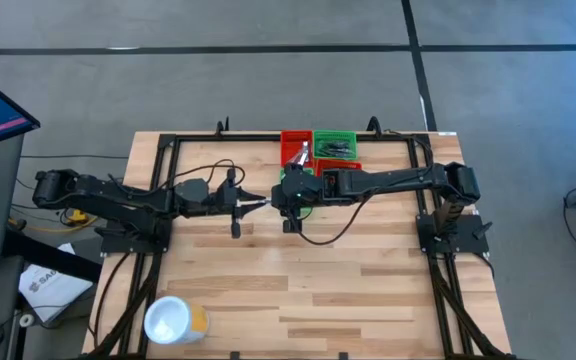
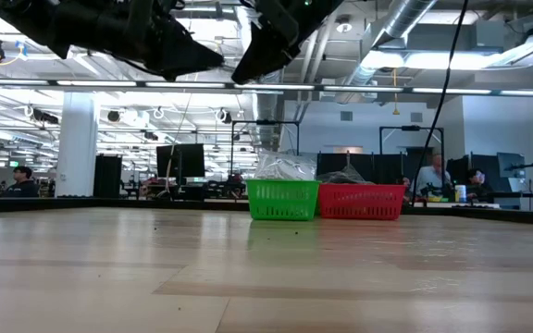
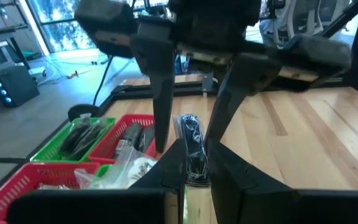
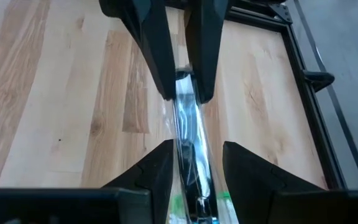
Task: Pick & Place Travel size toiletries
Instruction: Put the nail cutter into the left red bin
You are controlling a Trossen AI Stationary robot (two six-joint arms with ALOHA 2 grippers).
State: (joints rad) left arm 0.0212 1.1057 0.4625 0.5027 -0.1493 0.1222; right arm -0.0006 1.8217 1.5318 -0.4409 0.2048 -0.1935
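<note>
A small dark toiletry in clear wrap (image 3: 190, 134) hangs high over the middle of the table between my two grippers, which meet tip to tip. My left gripper (image 1: 259, 204) reaches in from the table's left and is shut on the packet. My right gripper (image 4: 197, 148) comes from the right, slanting down. It is open, with one finger on each side of the packet's other end (image 4: 190, 158). Whether those fingers touch the wrap I cannot tell. More wrapped toiletries lie in the bins at the far side. My left gripper pinches one end of the wrapped packet (image 4: 183, 86) between its two fingers (image 4: 160, 68), on the packet's flat faces. The fingers come about level from the table's left. The packet is lifted clear of the table and sticks out past the fingertips toward my right gripper.
Red bins (image 1: 295, 148) and green bins (image 1: 334, 145) stand together at the far middle, partly under my right arm. A white round tub with an orange side (image 1: 173, 320) lies near the front left corner. A black frame (image 1: 168, 150) edges the wooden table top.
</note>
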